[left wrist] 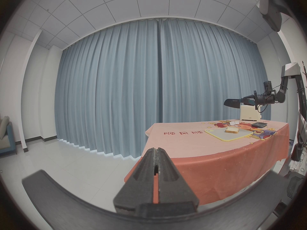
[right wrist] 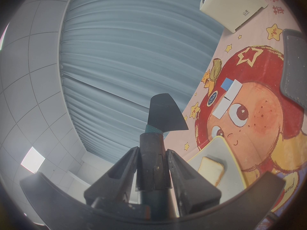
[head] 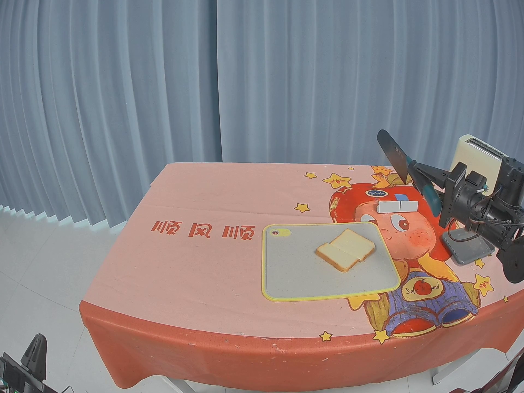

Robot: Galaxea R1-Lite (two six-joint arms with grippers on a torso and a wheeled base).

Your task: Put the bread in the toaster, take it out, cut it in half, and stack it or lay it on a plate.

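While the right gripper [right wrist: 153, 155] is clenched on the raised knife [head: 394, 154], the bread [head: 345, 249] lies on the cutting board [head: 295, 274] on the bench [head: 207, 279], seemingly as two overlapping pieces. Toasting and cutting look done and plating is left. The left gripper [left wrist: 155, 157] hangs clamped on nothing, off the bench.

The worktop [head: 207, 279] has a salmon-pink cloth printed with red characters, yellow stars and a red-hatted cartoon child, the board [head: 295, 274] is grey edged in yellow, the bread [head: 345, 249] pale with tan crust, the toaster [head: 479, 159] cream, the knife [head: 396, 154] dark-bladed and teal-handled, the curtain [head: 164, 66] pleated blue-grey.
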